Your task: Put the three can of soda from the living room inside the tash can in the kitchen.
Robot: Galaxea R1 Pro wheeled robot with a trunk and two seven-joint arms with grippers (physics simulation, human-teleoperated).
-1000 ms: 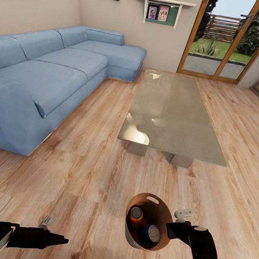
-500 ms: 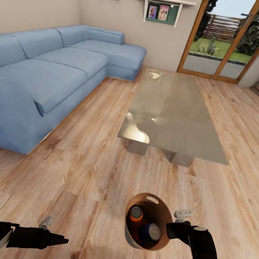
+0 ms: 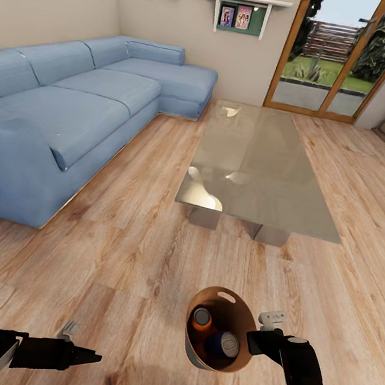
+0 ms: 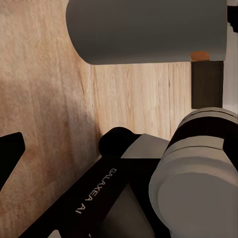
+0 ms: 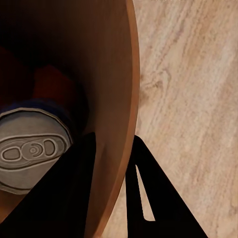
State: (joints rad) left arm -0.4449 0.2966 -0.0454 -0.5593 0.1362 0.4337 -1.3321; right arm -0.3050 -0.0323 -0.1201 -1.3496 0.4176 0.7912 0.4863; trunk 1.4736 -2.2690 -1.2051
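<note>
Sofa [image 3: 74, 110]: I see it at my far left, along the wall.
Table [image 3: 259, 166]: ahead of me, right of the sofa.
Doors [image 3: 341, 54]: behind the table.
Shelf [image 3: 241, 13]: on the back wall, left of the doors.
Bin [image 3: 247, 317]: before the table, at my right gripper [image 3: 253, 340].
Cans [image 3: 201, 319]: in the bin.
Left gripper [image 3: 93, 357]: left of the bin, apart from it.

Blue corner sofa [image 3: 74, 110] w/ glass table [image 3: 262, 166], wood floor [image 3: 131, 257], glass doors [image 3: 335, 53].
</note>
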